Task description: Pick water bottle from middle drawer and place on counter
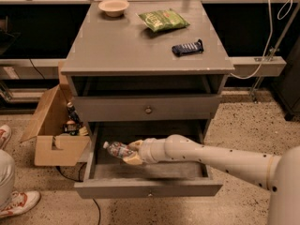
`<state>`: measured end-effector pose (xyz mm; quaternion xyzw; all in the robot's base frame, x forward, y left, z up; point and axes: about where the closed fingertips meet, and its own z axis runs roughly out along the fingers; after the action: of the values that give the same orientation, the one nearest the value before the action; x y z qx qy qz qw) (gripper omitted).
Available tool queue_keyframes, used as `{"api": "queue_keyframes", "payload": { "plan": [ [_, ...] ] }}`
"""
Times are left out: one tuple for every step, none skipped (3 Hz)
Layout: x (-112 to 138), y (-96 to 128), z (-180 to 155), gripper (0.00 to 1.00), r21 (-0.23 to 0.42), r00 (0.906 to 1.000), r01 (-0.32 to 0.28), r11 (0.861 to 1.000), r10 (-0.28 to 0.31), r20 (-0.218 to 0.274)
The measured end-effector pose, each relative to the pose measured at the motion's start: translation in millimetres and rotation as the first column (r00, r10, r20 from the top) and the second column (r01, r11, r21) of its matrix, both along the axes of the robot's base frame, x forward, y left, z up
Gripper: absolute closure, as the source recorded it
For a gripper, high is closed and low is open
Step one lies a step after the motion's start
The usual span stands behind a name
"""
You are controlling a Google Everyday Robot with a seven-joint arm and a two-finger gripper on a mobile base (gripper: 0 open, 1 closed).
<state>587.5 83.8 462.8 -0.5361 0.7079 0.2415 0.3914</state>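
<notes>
The water bottle (117, 149), clear plastic with a white cap pointing left, lies tilted in my gripper (130, 153). The gripper is shut on the bottle and holds it over the left part of the open middle drawer (150, 189), slightly above the drawer floor. My white arm reaches in from the lower right. The counter (140, 50) is the broad grey cabinet top above the drawers.
On the counter stand a beige bowl (114, 7), a green chip bag (163, 19) and a dark snack bar (187, 48). The upper drawer front (148, 109) with a brass knob is closed. An open cardboard box (52, 128) with small bottles sits left of the cabinet. A person's shoes (16, 203) are at the far left.
</notes>
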Motion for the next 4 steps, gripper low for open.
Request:
{"api": "queue_keyframes", "payload": {
  "plan": [
    [-2,-17,30,1.0,0.058,0.9955,-0.071,0.996,0.067,0.067],
    [-2,-17,30,1.0,0.059,0.9955,-0.071,0.996,0.067,0.067],
    [-5,-18,56,1.0,0.095,0.9884,-0.108,0.99,0.096,0.117],
    [-6,-24,103,1.0,0.114,0.9719,-0.158,0.981,0.134,0.193]
  ]
}}
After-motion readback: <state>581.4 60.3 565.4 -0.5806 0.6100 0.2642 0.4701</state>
